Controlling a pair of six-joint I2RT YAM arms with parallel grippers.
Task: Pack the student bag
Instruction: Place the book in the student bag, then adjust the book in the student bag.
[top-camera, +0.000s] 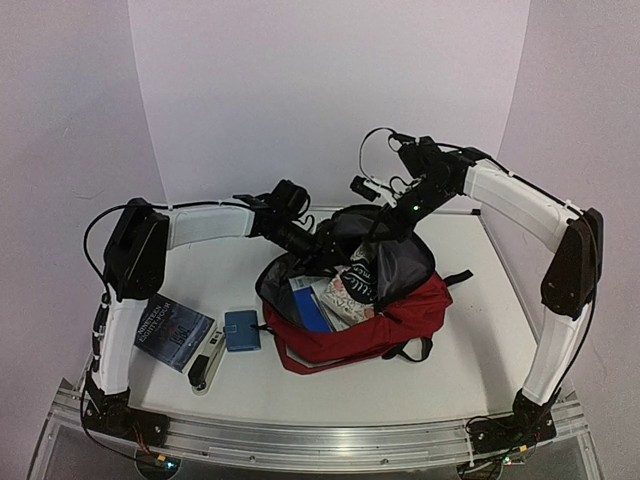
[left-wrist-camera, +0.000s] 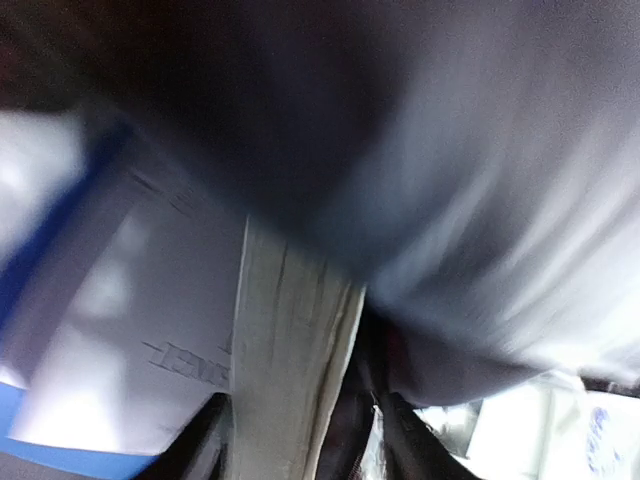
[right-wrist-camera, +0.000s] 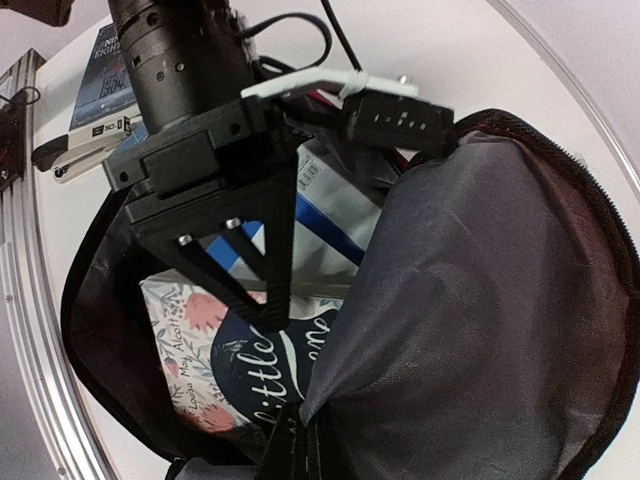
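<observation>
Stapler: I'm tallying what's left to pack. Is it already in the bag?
No, the stapler lies on the table outside the bag, beside the dark book.

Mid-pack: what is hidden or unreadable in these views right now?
Left end effector: open or shut is unclear. In the top view the student bag rim hides its tips. The left wrist view is blurred, and the right wrist view shows it side-on.
Bag interior, one side: in the right wrist view the raised grey lining covers it.
Dark book beside the bag: the title is readable in the top view but partly covered by the left arm in the right wrist view.
</observation>
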